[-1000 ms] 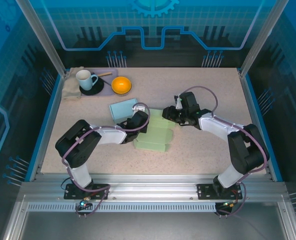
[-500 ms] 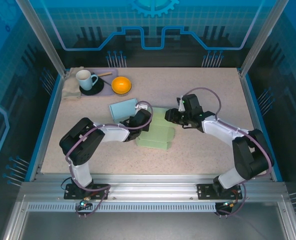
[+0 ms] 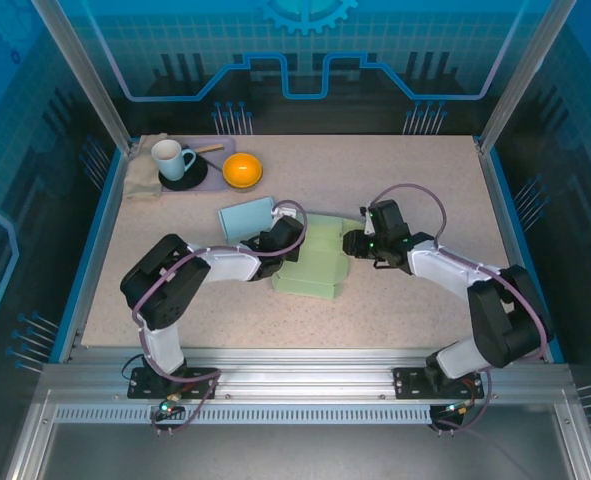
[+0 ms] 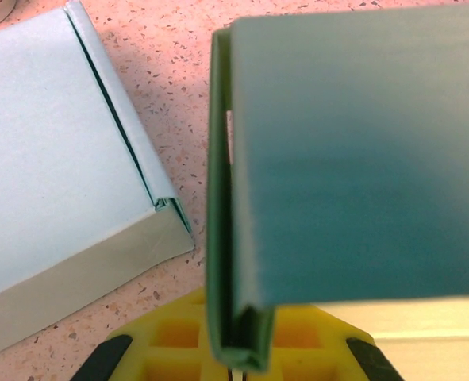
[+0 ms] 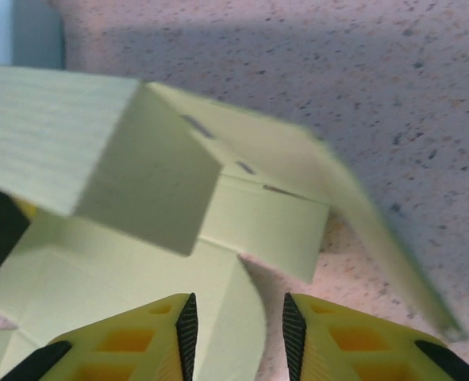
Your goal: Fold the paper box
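Both arms lie low over the bench (image 3: 415, 170), elbows bent outward and forearms angled inward, so the wrists meet at the far side of the paper box (image 3: 315, 272), which sits mid-bench between them. The left pincer (image 3: 293, 240) comes in at the box's far left edge, just beside a light blue box (image 3: 247, 217). In the left wrist view this pincer (image 4: 238, 361) is pressed together on a doubled green wall of the paper box (image 4: 353, 159), which stands upright from between the yellow fingers. That wall is close to the lens and blurred, it hides part of the sheet, and the fingertips are partly hidden behind the wall. The right pincer (image 3: 347, 243) meets the far right corner. Seen from its wrist, the pincer (image 5: 236, 333) is spread a little, with the curled edge of a flap in the gap; contact cannot be told. The paper box (image 5: 59, 151) is pale green and half raised, with one wall folded up, a slotted panel behind it, and a long flap leaning out to the right.
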